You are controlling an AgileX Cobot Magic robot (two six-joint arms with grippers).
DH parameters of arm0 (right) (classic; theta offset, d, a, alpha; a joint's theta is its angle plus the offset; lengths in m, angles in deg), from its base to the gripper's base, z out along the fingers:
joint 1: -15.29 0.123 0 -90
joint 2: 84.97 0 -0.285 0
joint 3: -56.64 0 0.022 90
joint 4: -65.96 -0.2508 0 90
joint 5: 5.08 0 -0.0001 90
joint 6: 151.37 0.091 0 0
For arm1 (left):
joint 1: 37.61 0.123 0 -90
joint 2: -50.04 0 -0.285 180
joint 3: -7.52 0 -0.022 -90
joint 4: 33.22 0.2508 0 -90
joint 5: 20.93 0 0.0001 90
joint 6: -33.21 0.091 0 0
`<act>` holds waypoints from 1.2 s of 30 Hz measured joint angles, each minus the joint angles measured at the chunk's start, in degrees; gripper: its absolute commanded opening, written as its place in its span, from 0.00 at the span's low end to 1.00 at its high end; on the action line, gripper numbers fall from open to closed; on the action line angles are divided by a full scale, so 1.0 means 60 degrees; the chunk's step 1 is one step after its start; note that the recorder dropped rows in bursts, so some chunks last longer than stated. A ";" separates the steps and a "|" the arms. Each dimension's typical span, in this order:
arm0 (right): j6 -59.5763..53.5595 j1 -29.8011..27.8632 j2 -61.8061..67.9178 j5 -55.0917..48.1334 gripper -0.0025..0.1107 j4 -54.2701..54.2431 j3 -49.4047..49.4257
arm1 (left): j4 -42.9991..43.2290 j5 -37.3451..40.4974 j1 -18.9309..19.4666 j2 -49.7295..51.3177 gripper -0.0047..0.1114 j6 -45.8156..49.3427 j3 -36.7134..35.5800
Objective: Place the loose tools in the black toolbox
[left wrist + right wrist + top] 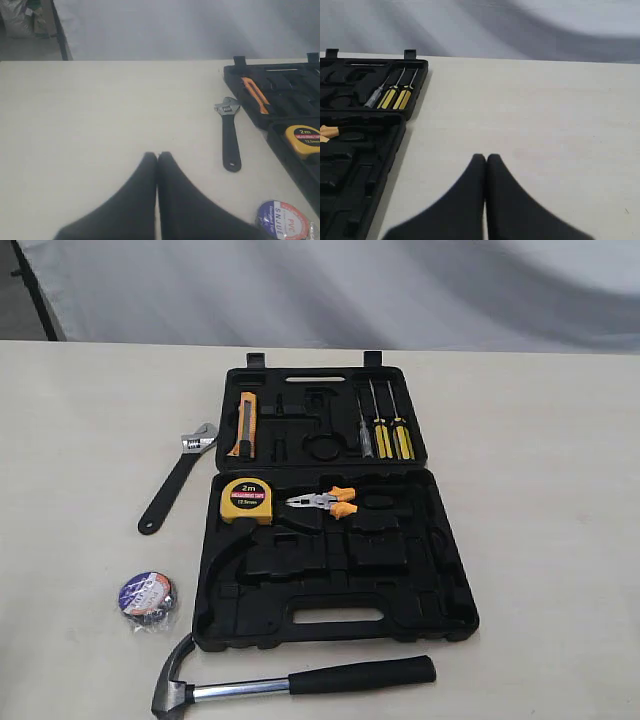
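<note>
The black toolbox [440,570] lies open in the middle of the table. Left of it rests the black adjustable wrench [172,485], silver jaw at its far end. The wrapped tape roll [146,595] sits near the box's front left corner. A chrome claw hammer [300,682] with a black handle lies along the front edge. Neither arm shows in the exterior view. My left gripper [157,156] is shut and empty above bare table, with the wrench [230,135] and tape roll [282,220] off to one side. My right gripper [485,158] is shut and empty beside the toolbox [350,200].
Inside the box sit a yellow tape measure [247,499], orange-handled pliers [325,504], an orange utility knife [245,425], two yellow-handled screwdrivers [385,430] and a slim clear-handled one. A grey backdrop [350,290] hangs behind the table's far edge.
</note>
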 measured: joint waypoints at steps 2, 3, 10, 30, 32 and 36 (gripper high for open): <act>0.0000 0.0000 0.0000 0.0000 0.03 0.0000 0.0000 | 0.0000 0.0000 0.0000 0.0000 0.05 0.0000 0.0000; 0.0000 0.0000 0.0000 0.0000 0.03 0.0000 0.0000 | 0.0000 0.0000 0.0000 0.0000 0.05 0.0000 0.0000; 0.0000 0.0000 0.0000 0.0000 0.03 0.0000 0.0000 | 0.0000 0.0000 0.0000 0.0000 0.05 0.0000 0.0000; 0.0000 0.0000 0.0000 0.3850 0.03 0.0000 0.0000 | 0.0000 0.0000 0.0000 0.0000 0.05 0.0000 0.0000; 0.0000 0.0000 0.0000 0.4373 0.03 0.0000 0.0000 | 0.0000 0.0000 0.0000 0.0000 0.05 0.0000 0.0000; 0.0000 0.0000 0.0000 0.5070 0.03 0.0000 0.0000 | 0.0000 0.0000 0.0000 0.0000 0.05 0.0000 0.0000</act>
